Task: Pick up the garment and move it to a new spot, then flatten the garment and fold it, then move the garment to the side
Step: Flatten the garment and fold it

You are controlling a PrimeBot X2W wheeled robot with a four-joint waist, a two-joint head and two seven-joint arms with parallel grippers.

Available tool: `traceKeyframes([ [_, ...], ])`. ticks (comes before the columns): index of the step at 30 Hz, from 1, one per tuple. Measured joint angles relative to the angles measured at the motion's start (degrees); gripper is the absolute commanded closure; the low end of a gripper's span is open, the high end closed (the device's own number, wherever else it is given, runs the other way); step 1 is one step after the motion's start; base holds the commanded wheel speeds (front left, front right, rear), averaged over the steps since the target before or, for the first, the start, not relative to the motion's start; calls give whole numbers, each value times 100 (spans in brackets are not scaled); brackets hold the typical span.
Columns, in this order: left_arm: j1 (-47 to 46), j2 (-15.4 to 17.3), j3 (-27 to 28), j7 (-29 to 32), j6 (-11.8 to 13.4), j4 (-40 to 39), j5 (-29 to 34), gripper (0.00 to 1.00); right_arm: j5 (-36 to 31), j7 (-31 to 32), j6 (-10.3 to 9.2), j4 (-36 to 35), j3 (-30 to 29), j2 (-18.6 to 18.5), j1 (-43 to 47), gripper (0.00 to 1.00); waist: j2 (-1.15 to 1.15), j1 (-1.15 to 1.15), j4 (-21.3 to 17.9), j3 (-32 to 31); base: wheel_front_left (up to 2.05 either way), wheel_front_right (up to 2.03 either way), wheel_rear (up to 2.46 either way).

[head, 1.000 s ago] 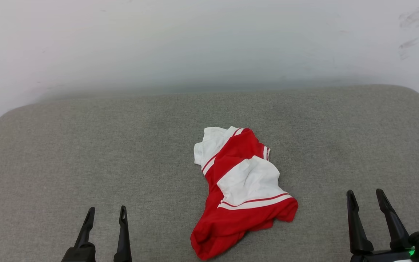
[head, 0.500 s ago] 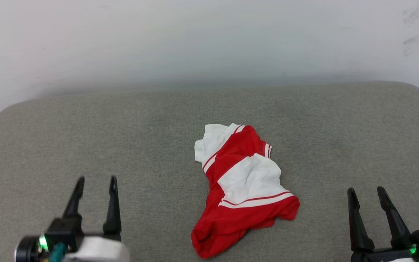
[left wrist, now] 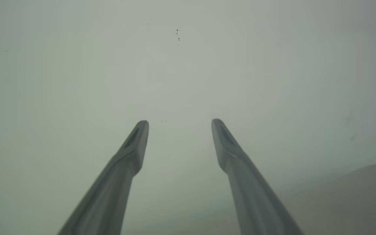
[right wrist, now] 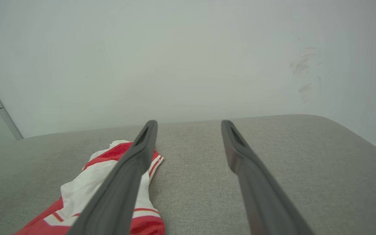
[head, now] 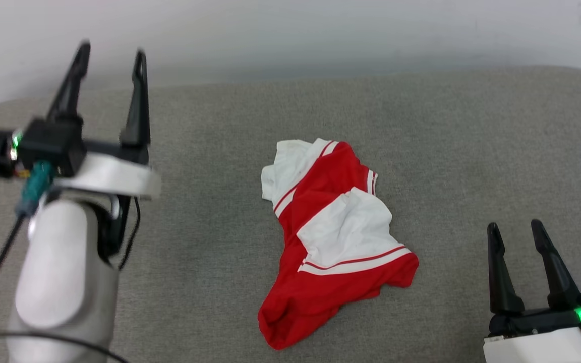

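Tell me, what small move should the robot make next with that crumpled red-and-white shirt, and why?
Probably lower the raised, open left gripper toward the crumpled red soft-fabric T-shirt with white sleeves: it lies untouched on the grey fabric cushion, and the open right gripper is empty too.

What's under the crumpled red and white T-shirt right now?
The T-shirt lies bunched on the grey cushion, which shows all around it. Its folds hide the patch of cushion directly beneath and its own lower layers.
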Motion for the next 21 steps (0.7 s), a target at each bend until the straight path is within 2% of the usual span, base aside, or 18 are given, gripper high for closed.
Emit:
traceKeyframes([
  [8,-1930,438,-691,303,-88,980,-233,0,-8,0,0,-113,-5,1,-308,0,0,0,-138,527,0,0,0],
  [12,-2704,645,-1438,714,-92,1256,-538,0,-8,0,0,-165,-12,1,-444,0,0,0,-204,783,0,0,0],
  [15,-3186,806,-2149,1365,-92,1496,-976,0,-8,0,0,-194,-15,0,-546,0,0,1,-253,957,0,0,0],
  [21,-4012,1116,-3489,3147,-92,1739,-2519,0,-10,0,0,-237,37,1,-751,0,0,1,-381,1274,0,0,0],
])
